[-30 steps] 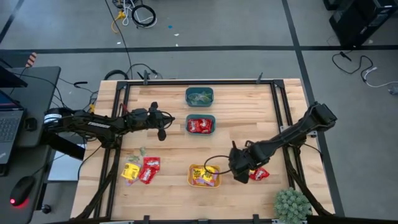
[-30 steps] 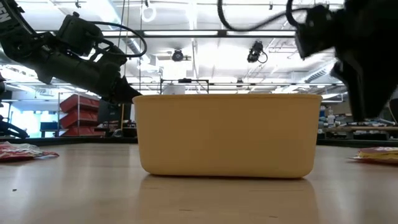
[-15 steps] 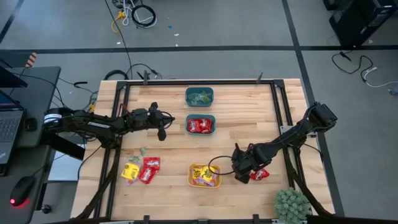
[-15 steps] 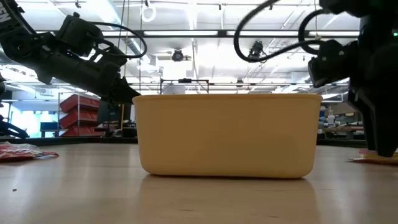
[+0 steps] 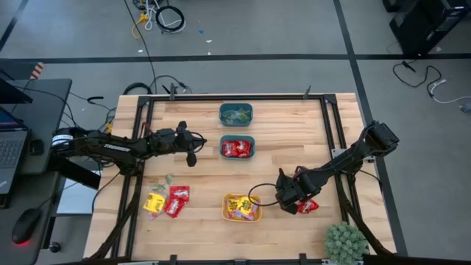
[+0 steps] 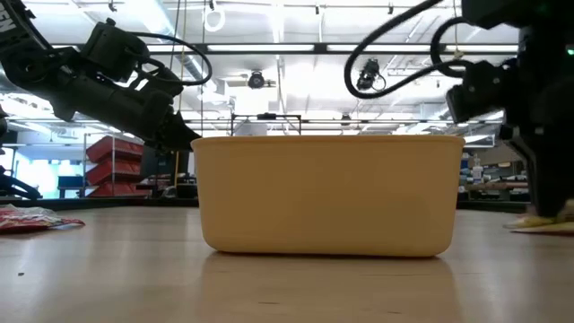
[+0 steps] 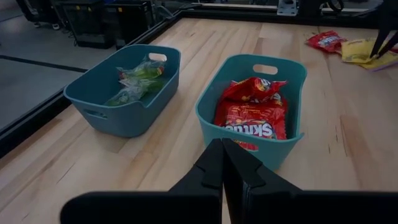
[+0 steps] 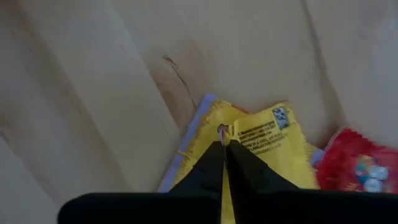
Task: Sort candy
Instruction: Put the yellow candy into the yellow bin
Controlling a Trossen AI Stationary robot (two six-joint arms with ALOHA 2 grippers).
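Observation:
My right gripper [image 8: 224, 144] is down at the table's near right, shut on a yellow candy packet [image 8: 264, 149]. That packet lies beside a red packet [image 5: 308, 206]. Left of them stands the orange bin [image 5: 241, 208] with yellow candy. My left gripper [image 7: 224, 163] hovers shut, just left of the teal bin of red candy [image 7: 252, 112]. A second teal bin [image 7: 124, 87] behind it holds green candy. Loose red [image 5: 176, 200], yellow [image 5: 154, 203] and small green [image 5: 169, 179] packets lie at the near left. My right gripper pinches the yellow packet between its two fingers at one end [image 8: 219, 129], near a corner. The fingers come from above, pointing down. The rest of the packet lies flat on the wood, partly over a pale-edged packet beneath it.
A black frame [image 5: 140, 147] runs round the wooden table. A green plant [image 5: 346, 241] sits at the near right corner. Bare wood lies between the bins and the near-left pile. In the low view the orange bin [image 6: 327, 193] fills the middle.
My right gripper has moved from beside the orange bin a little toward the table's right edge and down onto the packets, and has shut on the yellow packet. My left arm has kept still.

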